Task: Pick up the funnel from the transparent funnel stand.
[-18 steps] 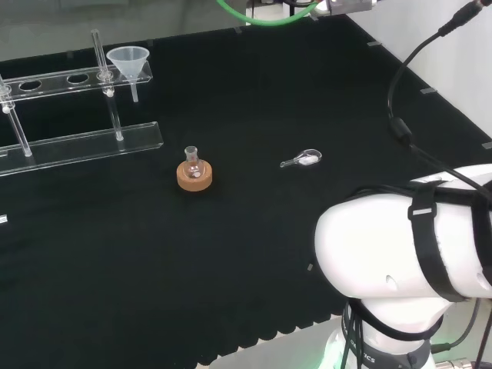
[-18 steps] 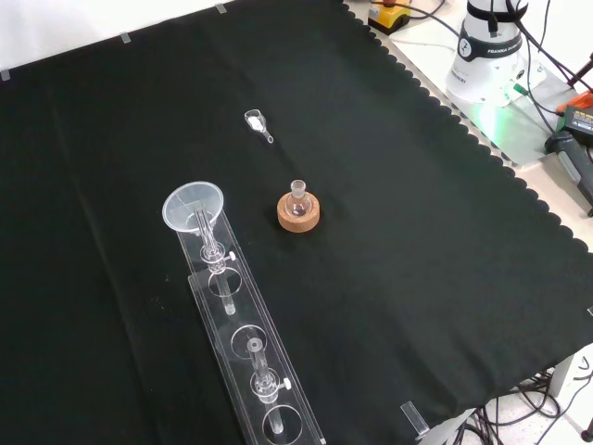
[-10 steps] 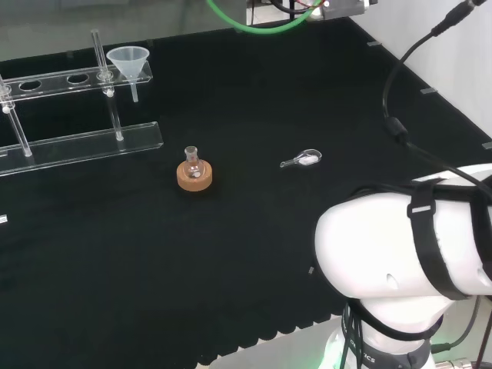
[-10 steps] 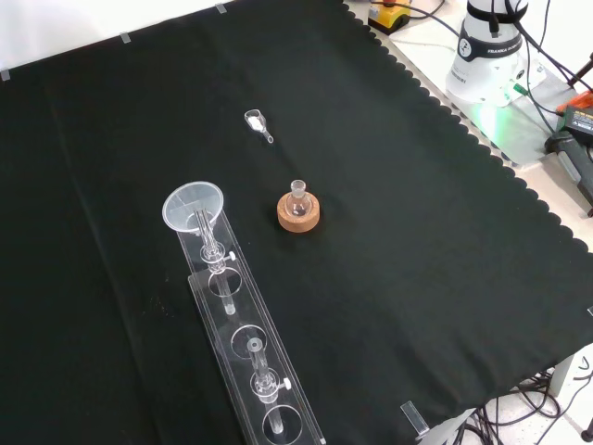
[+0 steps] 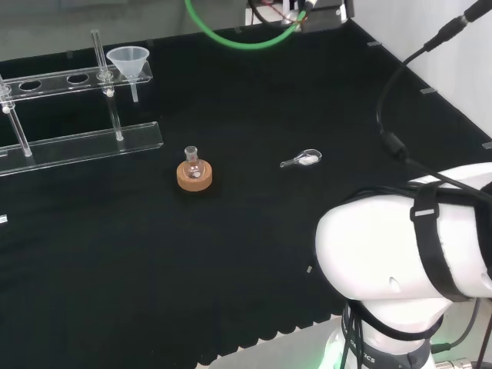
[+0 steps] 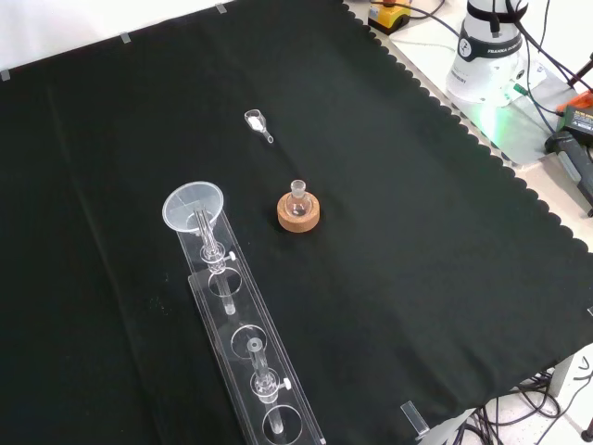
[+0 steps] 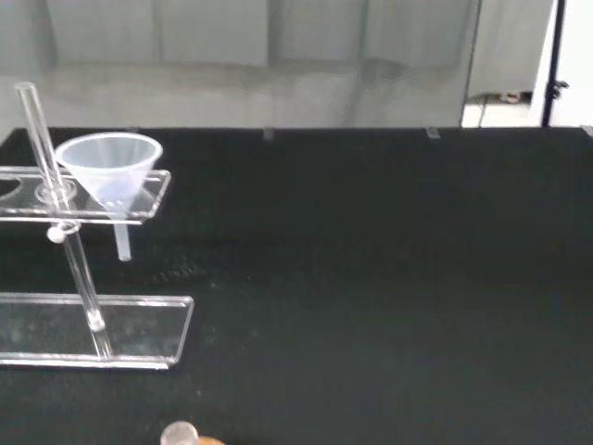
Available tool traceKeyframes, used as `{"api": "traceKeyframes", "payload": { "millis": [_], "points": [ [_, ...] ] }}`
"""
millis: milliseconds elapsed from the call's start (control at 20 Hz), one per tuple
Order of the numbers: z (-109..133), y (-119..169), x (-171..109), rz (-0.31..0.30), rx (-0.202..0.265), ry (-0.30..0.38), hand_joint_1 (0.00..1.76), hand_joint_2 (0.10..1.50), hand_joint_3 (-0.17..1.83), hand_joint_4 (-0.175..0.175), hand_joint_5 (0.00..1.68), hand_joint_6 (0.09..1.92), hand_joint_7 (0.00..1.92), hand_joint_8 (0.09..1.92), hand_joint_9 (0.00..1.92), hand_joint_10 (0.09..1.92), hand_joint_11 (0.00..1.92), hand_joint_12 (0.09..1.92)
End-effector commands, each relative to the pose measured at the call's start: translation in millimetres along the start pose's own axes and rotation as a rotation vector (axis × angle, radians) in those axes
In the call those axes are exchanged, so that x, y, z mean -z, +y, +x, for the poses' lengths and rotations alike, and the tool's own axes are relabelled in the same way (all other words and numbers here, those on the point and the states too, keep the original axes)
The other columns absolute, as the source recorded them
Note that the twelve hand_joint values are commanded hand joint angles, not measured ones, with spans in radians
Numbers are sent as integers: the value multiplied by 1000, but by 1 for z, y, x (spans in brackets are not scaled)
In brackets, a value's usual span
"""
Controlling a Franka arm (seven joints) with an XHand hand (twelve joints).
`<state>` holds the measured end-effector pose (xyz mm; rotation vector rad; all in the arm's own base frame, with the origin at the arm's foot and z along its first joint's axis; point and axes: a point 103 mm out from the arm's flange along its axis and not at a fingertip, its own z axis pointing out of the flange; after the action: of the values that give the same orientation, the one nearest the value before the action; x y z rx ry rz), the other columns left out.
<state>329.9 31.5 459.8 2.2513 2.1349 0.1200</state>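
- funnel (image 5: 128, 61) sat cone-up in the end hole of the transparent funnel stand (image 5: 77, 146), spout hanging down through the upper shelf, well clear of the base plate.
- couldn't tell whether the hand was released, clenched or grasping anything.
- seen from the wrist, funnel (image 7: 109, 171) off to one side with bare black cloth (image 7: 371, 278) between camera and stand; judged an approach not yet closed, task barely begun.
- risk one: catching the upright rod (image 7: 56, 176) just beside the cone; likely to nudge or tip the whole stand, clear and light-looking as it was.
- risk two: lifting at a slant instead of straight up; spout could snag in the hole and drag the shelf along.
- risk three: pinching the thin rim too near the edge; cone might pop out and drop to the cloth.
- risk four: clear plastic on clear plastic, hard to judge where funnel ended and shelf began.
- also around: small flask on cork ring (image 6: 299, 212) near the stand's funnel end in the front view, close enough to get clipped by a low sweep.
- small clear scoop (image 6: 257, 122) lay farther off, well apart, not in the way.
- other holes of the upper shelf stood empty along the stand (image 6: 243, 343).
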Motion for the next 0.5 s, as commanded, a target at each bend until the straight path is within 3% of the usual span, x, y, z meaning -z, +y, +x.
{"api": "traceKeyframes", "payload": {
  "millis": [50,300,500],
  "points": [
    [48,59,-37,-266,102,65,99,866,246,-15,175,87,0,208,0,659,0,1493],
    [69,111,-52,-264,142,79,131,864,221,-11,122,87,0,151,0,655,0,1529],
    [88,153,-72,-197,130,96,157,851,189,12,17,87,0,87,0,535,0,1542]
  ]
}}
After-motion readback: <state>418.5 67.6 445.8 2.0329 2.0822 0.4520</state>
